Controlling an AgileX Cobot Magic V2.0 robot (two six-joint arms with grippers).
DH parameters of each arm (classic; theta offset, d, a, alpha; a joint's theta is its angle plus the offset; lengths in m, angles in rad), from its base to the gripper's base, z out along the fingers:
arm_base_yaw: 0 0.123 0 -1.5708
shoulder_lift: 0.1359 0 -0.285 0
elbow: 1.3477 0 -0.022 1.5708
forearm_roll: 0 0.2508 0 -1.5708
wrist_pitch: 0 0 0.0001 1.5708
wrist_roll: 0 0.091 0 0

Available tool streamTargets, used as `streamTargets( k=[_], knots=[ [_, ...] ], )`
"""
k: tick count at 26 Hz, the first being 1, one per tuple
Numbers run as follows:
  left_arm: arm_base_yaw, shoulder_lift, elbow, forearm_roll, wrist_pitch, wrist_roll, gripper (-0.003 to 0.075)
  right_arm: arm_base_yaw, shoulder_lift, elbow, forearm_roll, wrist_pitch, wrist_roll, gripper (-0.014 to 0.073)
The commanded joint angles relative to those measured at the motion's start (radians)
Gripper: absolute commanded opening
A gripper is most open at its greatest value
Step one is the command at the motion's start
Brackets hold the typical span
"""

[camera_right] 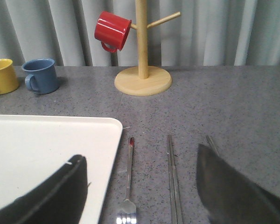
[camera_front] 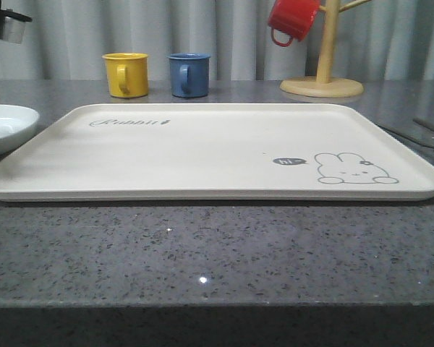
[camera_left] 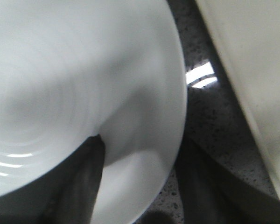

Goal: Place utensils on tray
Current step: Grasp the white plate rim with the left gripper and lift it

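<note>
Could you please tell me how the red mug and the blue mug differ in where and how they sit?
The red mug hangs tilted on a peg of the wooden mug tree; the blue mug stands upright on the grey counter. The red mug is off the counter; the blue mug rests beside the yellow mug. Both have one handle.

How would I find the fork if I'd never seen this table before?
Find the big cream tray with the rabbit drawing, then look at the grey counter just off its edge on the mug-tree side. Slim silver utensils lie side by side there, and the fork is the nearest to the tray. Unlike the plain straight chopsticks beside it, it ends in short tines.
</note>
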Motion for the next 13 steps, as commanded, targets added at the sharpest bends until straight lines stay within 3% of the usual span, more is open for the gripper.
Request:
streamTargets(
  k=[1,6,13],
  knots=[
    [-0.006,-0.036,-0.032,-0.004,-0.013,0.001,0.0232,-0.007,0.010,-0.037,0.007,-0.079,-0.007,0.0521],
    [-0.006,-0.036,-0.032,-0.004,-0.013,0.001,-0.0006,-0.007,0.010,-0.037,0.007,-0.079,-0.007,0.0521],
    [-0.011,-0.053,-0.048,0.002,0.000,0.001,-0.0018,-0.007,0.010,-0.037,0.007,-0.079,-0.007,0.0521]
  ],
)
